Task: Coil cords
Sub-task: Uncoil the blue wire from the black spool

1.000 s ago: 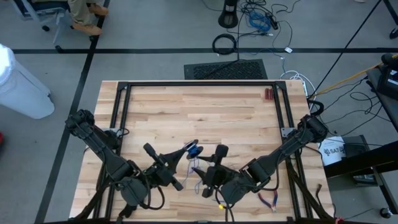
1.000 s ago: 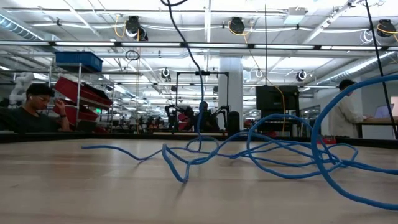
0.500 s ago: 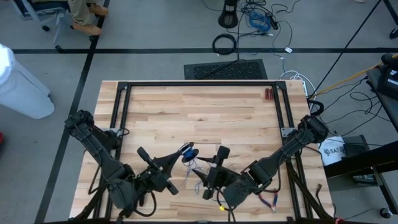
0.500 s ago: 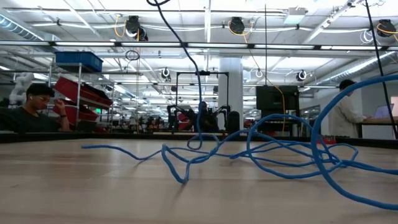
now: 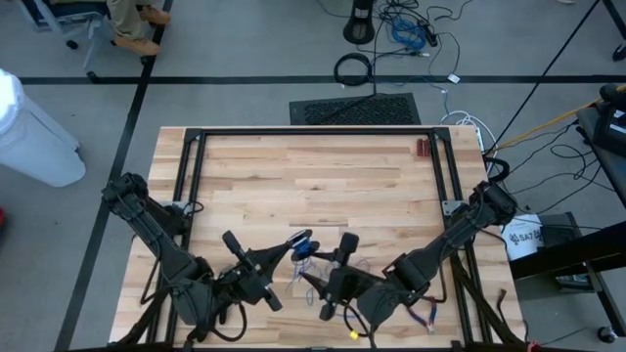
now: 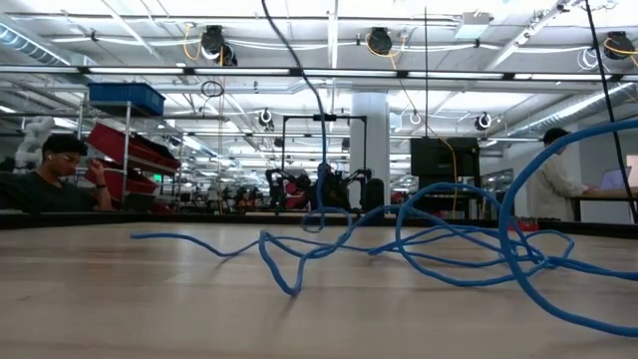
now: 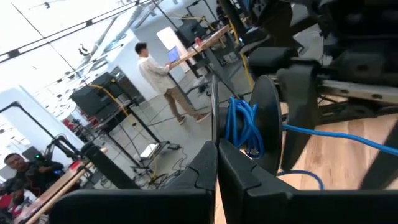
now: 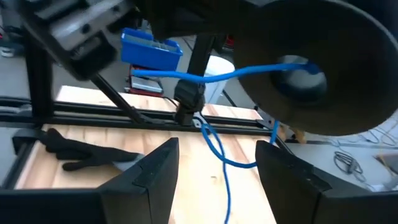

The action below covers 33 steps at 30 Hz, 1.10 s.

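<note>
Sprawling loose in the low view, cord point(image 6: 439, 239) bunches on the left wrist's spool point(image 7: 241, 127).

Two dark, matte, six-joint arms with blocky segmented links. Left gripper point(image 7: 216, 171): black angular fingers, smooth moulded faces. Right gripper point(image 8: 214, 177): matching black wedge-shaped fingers.

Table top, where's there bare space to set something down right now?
The far half of the table is bare wood, apart from a small red thing by the far right corner. It is crowded near the front, where both grippers and the blue cord meet.
</note>
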Each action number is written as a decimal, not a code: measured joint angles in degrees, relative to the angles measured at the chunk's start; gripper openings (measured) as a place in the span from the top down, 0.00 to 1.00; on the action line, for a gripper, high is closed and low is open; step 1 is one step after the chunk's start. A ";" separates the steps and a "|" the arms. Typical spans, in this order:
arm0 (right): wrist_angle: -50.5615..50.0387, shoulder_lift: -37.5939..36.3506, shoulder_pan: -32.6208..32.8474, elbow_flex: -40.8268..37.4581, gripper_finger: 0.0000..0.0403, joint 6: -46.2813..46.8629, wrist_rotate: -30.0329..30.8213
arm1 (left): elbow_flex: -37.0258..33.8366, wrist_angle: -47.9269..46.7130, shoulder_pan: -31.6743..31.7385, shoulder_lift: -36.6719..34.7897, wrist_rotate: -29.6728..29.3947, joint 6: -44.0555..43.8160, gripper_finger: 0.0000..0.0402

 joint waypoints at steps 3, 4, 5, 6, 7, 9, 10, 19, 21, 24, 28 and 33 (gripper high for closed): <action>-2.50 0.17 -0.50 0.00 0.51 1.03 0.31 | 0.00 0.02 0.00 0.00 0.05 -0.02 0.98; -3.58 0.24 -0.74 0.00 0.51 1.91 0.32 | 0.00 0.01 0.00 0.00 0.08 -0.02 0.98; -4.70 0.36 -0.96 0.00 0.51 2.84 0.34 | 0.00 -0.02 0.00 0.00 0.11 -0.02 0.98; -5.78 0.44 -1.12 0.00 0.51 3.63 0.51 | 0.00 -0.02 0.00 0.00 0.11 -0.02 0.98; -6.68 0.51 -1.27 0.00 0.51 4.13 1.06 | 0.00 0.02 0.00 0.00 0.11 -0.02 0.98; -8.16 0.54 -1.37 0.00 0.51 5.32 1.79 | 0.00 0.01 0.00 0.00 0.11 -0.02 0.98; -8.68 0.54 -1.44 0.00 0.51 5.98 1.99 | 0.00 -0.01 0.00 0.00 0.11 -0.02 0.98; -9.15 0.54 -0.50 0.00 0.51 8.46 3.10 | 0.00 -0.09 0.00 0.00 -0.16 0.00 0.98; -8.57 0.48 0.48 0.00 0.51 9.65 3.09 | 0.00 -0.13 -0.09 0.00 -0.96 0.04 0.98; -8.63 0.46 2.12 0.00 0.51 11.72 2.73 | 0.00 -0.13 -0.11 -0.02 -1.97 0.20 0.98; -8.87 0.46 3.09 0.00 0.51 12.38 2.71 | 0.00 -0.15 -0.17 -0.02 -1.99 0.21 0.98; -8.02 0.43 2.78 0.00 0.51 9.06 2.77 | 0.00 -0.23 -0.50 -0.02 -1.13 0.52 0.98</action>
